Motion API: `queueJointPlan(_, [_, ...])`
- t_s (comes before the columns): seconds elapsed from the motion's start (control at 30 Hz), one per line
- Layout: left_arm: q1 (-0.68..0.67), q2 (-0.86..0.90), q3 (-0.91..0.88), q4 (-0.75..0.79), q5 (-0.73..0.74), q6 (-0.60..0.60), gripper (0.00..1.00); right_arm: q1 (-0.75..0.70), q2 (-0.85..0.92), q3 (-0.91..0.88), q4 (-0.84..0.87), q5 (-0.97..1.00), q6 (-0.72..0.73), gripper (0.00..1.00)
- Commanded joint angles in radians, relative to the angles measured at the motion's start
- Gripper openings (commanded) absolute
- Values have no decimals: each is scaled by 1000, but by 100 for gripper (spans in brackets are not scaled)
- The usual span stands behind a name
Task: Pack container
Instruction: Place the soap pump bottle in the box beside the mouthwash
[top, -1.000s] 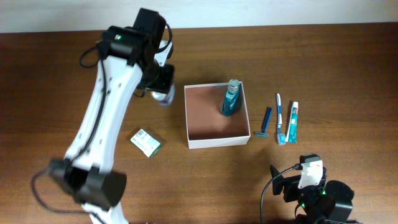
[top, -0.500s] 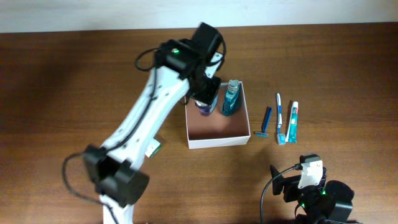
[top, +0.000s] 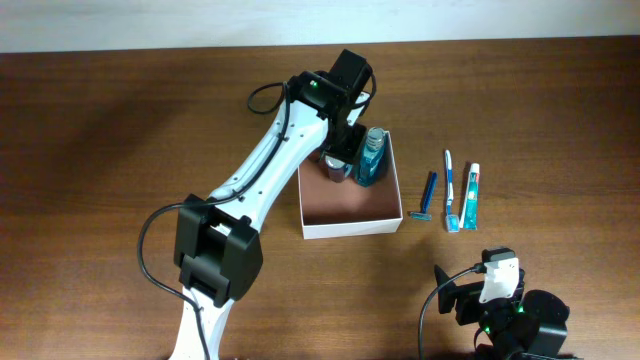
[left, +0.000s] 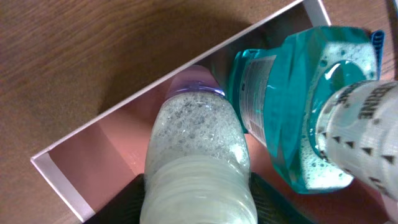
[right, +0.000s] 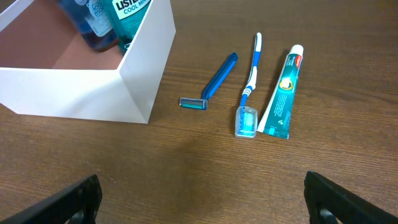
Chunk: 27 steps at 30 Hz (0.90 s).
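Container (top: 350, 228) right below our left fingers (left: 115, 208), letting go of clear bottle (left: 196, 143), cap end pointing down beside mouthwash (left: 292, 106); right fingers (right: 78, 199) wide, well apart, idle.

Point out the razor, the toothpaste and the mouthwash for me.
razor (right: 217, 78): right wrist view, middle of the blue handle.
toothpaste (right: 285, 90): right wrist view, middle of the tube.
mouthwash (left: 283, 106): left wrist view, teal body of the bottle.
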Motion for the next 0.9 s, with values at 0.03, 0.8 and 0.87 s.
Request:
queueJointPlan(0.03, [-5, -10, 11, 5, -15, 3, 71, -7, -6, 0, 2, -9, 0, 99])
queueJointPlan(0.8, [147, -395, 264, -485, -48, 19, 86, -7, -6, 0, 2, -9, 0, 99])
queueJointPlan(0.87, [153, -495, 121, -485, -99, -24, 87, -7, -6, 0, 2, -9, 0, 99])
